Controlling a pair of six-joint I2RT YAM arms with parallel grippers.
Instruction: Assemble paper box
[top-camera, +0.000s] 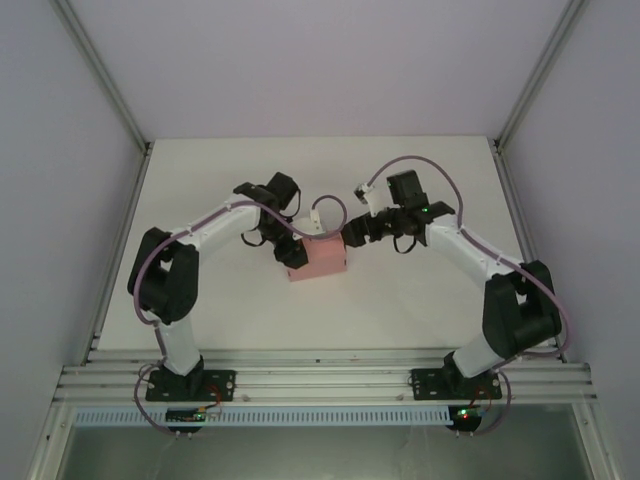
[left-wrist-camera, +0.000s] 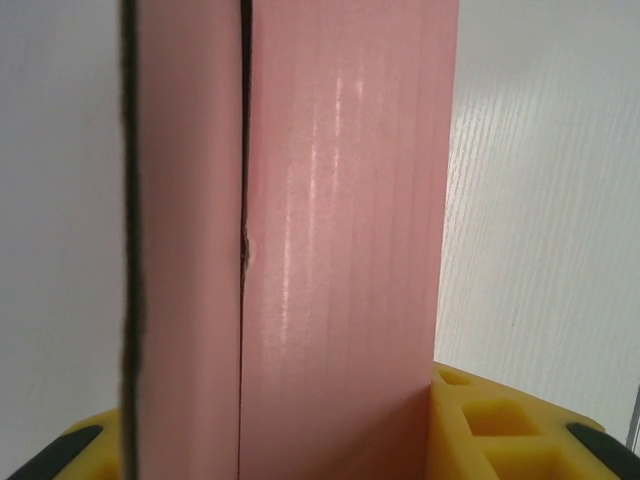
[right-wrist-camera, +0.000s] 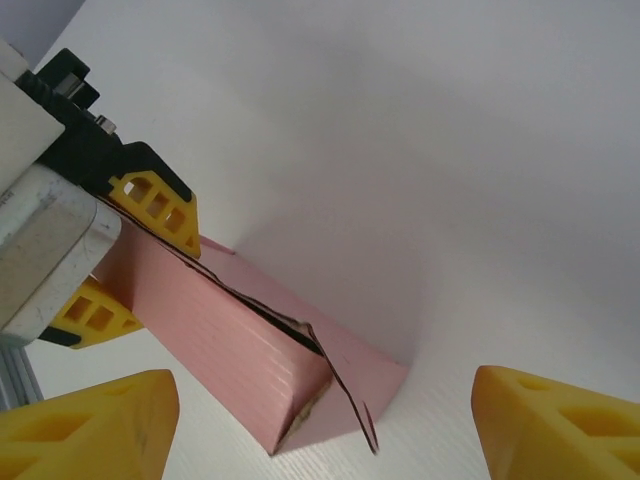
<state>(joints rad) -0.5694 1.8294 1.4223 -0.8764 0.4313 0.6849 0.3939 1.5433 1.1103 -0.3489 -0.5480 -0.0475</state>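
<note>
Yellow fingertips (right-wrist-camera: 90, 425) of the right gripper (right-wrist-camera: 325, 430) stand wide apart, and the near end of the paper box (right-wrist-camera: 250, 340) lies just ahead between them, one end flap curling loose. At the far end the left gripper (top-camera: 290, 250) has the box pinched, a pad on each face. It sits about mid-way across the white table (top-camera: 420, 300), between the two arms.

1. The paper box (top-camera: 320, 258) sits mid-table, barring the straight path between my arms.
2. My left fingers (left-wrist-camera: 485, 425) clamp its left end, so that side is taken.
3. My right fingers (right-wrist-camera: 95, 425) stand spread, with the box's right end ahead of their gap.
4. Bare table (top-camera: 420, 180) lies open beyond the box.
</note>
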